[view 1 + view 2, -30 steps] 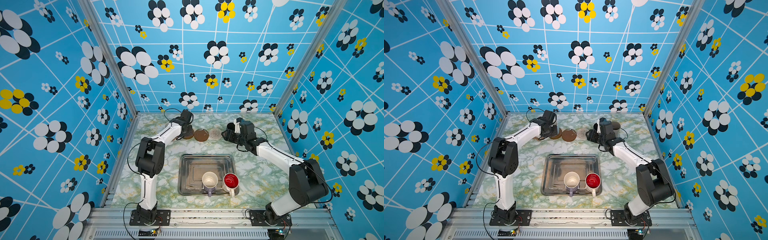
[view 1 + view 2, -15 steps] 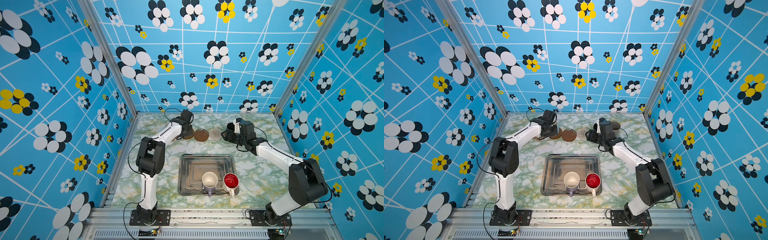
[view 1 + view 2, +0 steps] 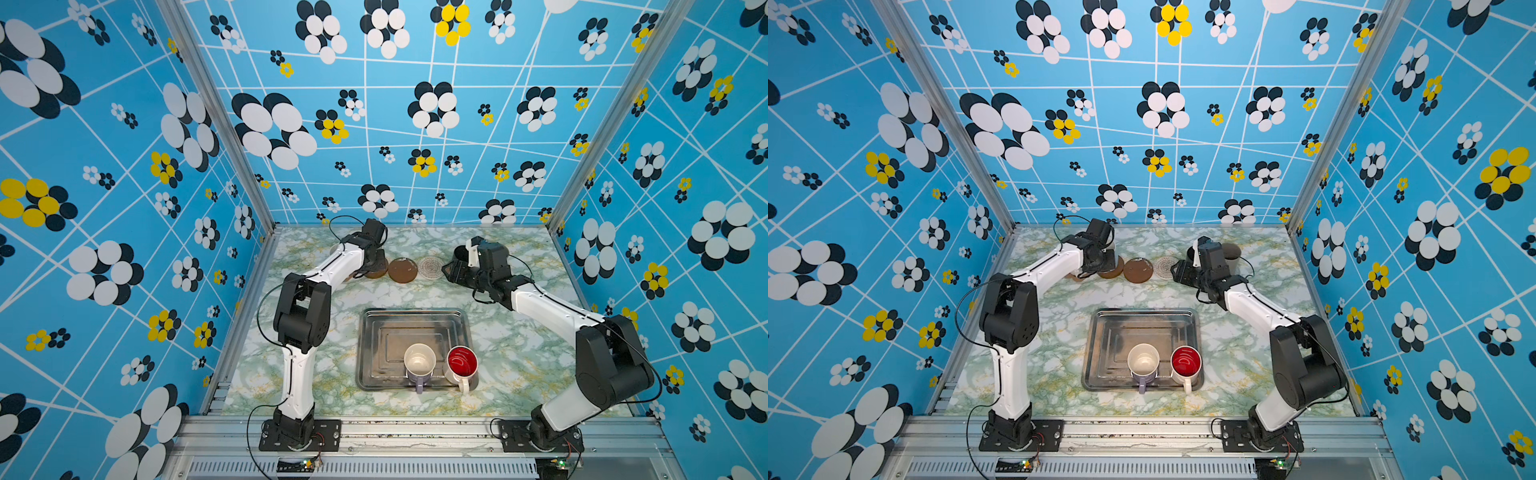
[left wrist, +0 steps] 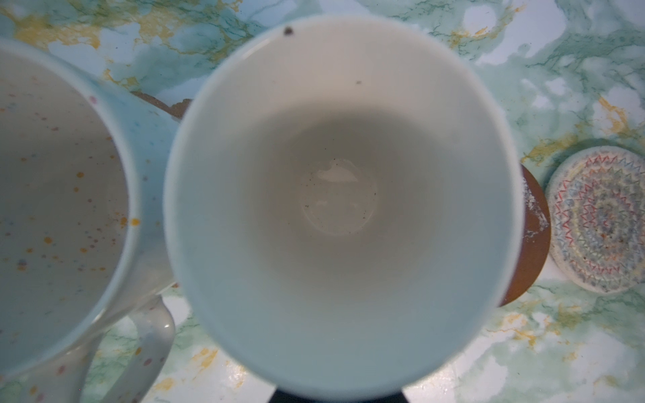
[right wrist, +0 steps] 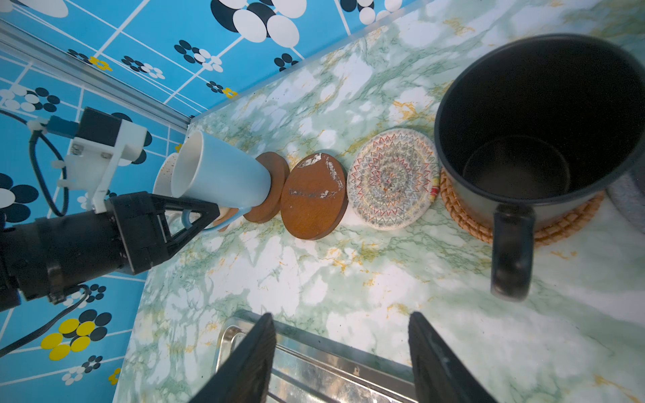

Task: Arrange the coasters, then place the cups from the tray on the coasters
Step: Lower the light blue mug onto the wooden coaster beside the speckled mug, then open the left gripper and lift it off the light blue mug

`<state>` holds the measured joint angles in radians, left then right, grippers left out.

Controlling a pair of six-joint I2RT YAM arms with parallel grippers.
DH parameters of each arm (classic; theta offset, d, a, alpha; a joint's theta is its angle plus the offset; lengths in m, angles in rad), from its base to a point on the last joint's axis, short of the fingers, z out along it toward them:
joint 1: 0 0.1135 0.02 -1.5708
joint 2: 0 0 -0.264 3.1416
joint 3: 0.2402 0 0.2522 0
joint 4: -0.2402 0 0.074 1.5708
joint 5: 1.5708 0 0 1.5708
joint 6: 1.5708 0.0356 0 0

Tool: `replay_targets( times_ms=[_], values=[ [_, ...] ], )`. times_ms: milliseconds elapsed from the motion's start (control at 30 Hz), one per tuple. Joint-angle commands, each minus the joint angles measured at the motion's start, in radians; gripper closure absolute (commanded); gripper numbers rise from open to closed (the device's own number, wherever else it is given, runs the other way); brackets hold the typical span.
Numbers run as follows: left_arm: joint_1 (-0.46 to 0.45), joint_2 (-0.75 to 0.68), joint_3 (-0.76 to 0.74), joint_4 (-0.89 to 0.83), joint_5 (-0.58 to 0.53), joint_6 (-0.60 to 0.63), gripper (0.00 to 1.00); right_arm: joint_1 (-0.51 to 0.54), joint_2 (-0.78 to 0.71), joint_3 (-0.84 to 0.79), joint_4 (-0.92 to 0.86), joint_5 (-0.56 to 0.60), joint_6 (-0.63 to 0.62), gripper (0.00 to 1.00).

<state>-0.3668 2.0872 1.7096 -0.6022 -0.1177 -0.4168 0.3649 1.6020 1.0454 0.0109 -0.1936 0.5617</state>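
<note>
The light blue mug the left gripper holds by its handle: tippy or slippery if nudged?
Likely tippy: the light blue mug tapers to a base slightly narrower than its rim. Its glazed wall looks smooth, so probably slippery; the left gripper on the handle seems the safer hold. Looks ceramic: probably rigid, chip-prone.

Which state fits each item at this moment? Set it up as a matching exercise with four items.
Items:
1. black mug
2. light blue mug
3. mug with red inside
4. crochet coaster

States:
A. standing on the tray
B. held by the left gripper
C. bare, no mug on it
D. standing on the rattan coaster

Pairs: 1-D, 2-B, 3-A, 4-C
</note>
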Motion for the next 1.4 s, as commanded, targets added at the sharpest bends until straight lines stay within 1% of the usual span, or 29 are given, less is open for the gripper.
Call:
replay_targets(
  times_ms=[0,300,333,533,600,633,667,933,1167,1267,1367],
  values=[
    [0.004,0.011,0.038,-0.001,-0.022,0.019,0.83,-0.006,0.008,0.030,-0.011,-0.014,-0.010,0.37],
    [0.002,0.013,0.041,-0.007,-0.019,0.021,0.70,-0.006,0.008,0.034,-0.011,-0.018,-0.011,0.37],
    [0.002,0.011,0.042,-0.007,-0.019,0.019,0.67,-0.007,0.007,0.032,-0.012,-0.020,-0.013,0.37],
    [-0.001,-0.016,0.042,-0.028,-0.028,0.028,0.58,-0.006,-0.001,0.033,-0.019,-0.021,-0.018,0.37],
    [-0.004,-0.035,0.036,-0.038,-0.041,0.035,0.58,-0.006,-0.006,0.030,-0.016,-0.024,-0.022,0.37],
    [-0.006,-0.049,0.031,-0.043,-0.046,0.038,0.53,-0.007,-0.010,0.027,-0.013,-0.026,-0.023,0.37],
    [-0.006,-0.065,0.021,-0.044,-0.051,0.041,0.51,-0.006,-0.015,0.024,-0.012,-0.026,-0.025,0.37],
    [-0.021,-0.230,-0.087,-0.001,-0.073,0.045,0.48,-0.004,-0.049,0.021,-0.041,-0.018,-0.031,0.37],
    [-0.062,-0.393,-0.192,0.071,-0.078,0.031,0.45,0.019,-0.111,0.033,-0.135,0.063,-0.063,0.36],
    [-0.103,-0.470,-0.249,0.109,-0.118,0.042,0.41,0.032,-0.158,0.042,-0.192,0.099,-0.079,0.35],
    [-0.145,-0.545,-0.314,0.153,-0.158,0.033,0.38,0.049,-0.227,0.045,-0.253,0.168,-0.105,0.32]
  ],
)
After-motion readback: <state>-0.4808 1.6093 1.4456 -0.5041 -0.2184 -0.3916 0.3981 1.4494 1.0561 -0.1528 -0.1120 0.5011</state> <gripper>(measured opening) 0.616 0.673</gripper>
